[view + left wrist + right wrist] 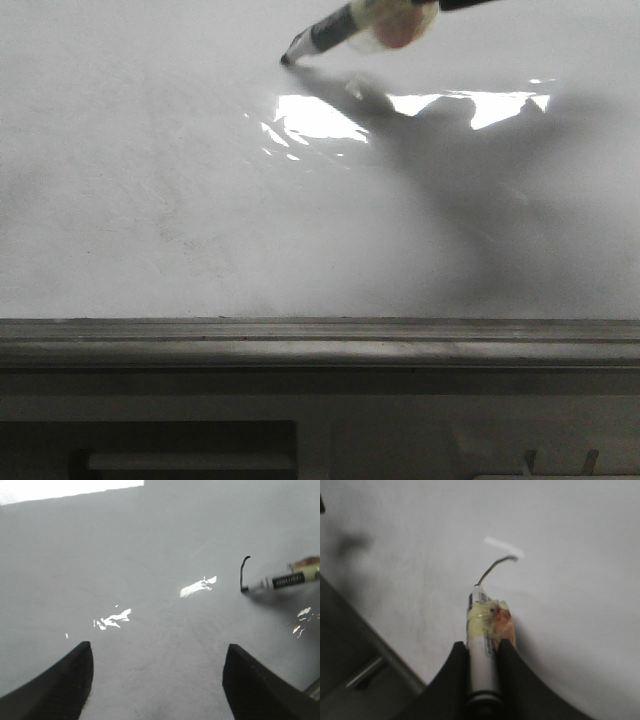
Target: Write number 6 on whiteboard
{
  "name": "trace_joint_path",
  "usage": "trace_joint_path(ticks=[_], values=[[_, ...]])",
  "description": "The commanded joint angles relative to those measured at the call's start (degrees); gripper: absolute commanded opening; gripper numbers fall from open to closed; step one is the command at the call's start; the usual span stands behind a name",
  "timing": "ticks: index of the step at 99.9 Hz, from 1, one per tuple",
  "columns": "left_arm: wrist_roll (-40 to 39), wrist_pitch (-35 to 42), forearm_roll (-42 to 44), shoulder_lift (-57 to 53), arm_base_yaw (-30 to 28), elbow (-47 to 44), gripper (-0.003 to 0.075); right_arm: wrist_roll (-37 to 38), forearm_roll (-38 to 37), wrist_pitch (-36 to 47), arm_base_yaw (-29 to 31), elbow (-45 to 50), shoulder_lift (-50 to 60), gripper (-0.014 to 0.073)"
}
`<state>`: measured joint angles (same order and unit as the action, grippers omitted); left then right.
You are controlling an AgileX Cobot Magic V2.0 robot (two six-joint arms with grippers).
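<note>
Most of the whiteboard [180, 200] is still blank in your front view; only the first short curved stroke of the number 6 [243, 572] shows, right of centre in the left wrist view. The loop remains, I judge. Your right gripper [484, 652] clamps the marker pen [345, 25], tip on the board at top centre; the left gripper [157, 680] hangs spread and empty.

surface: whiteboard [150, 200], glossy white, faint grey smudges, lying flat under the arms
near edge: grey metal rail [320, 345] along the board's front side
glare: bright light patch [310, 118] mid-board
on it: short black marker stroke [243, 572], thin line with a hooked end
contact: pen tip [287, 59] touching the board at the stroke's end
</note>
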<state>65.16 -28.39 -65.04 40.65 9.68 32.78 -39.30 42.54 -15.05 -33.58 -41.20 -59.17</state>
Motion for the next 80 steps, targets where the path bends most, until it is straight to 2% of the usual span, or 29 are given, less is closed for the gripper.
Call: trace_joint_path(ticks=[1, 15, 40, 62, 80], values=[[0.1, 1.7, -2.6, -0.3, -0.2, 1.6, 0.049, -0.6, -1.2, -3.9, 0.3, -1.1, -0.7, -0.0043], [0.1, 1.7, -2.6, -0.3, -0.2, 1.6, 0.049, 1.2, -2.4, -6.5, 1.9, -1.0, 1.1, -0.0043], [0.1, 1.3, -3.8, -0.3, -0.2, 1.6, 0.049, 1.8, -2.3, -2.0, 7.7, -1.2, 4.5, -0.0043], [0.1, 1.3, -3.8, -0.3, -0.2, 1.6, 0.049, 1.5, -2.3, -2.0, 4.2, -5.2, 0.2, -0.0043], [0.2, 0.3, -3.8, -0.3, -0.2, 1.6, 0.049, 0.9, -2.3, -8.6, 1.4, -9.7, -2.4, -0.0043]])
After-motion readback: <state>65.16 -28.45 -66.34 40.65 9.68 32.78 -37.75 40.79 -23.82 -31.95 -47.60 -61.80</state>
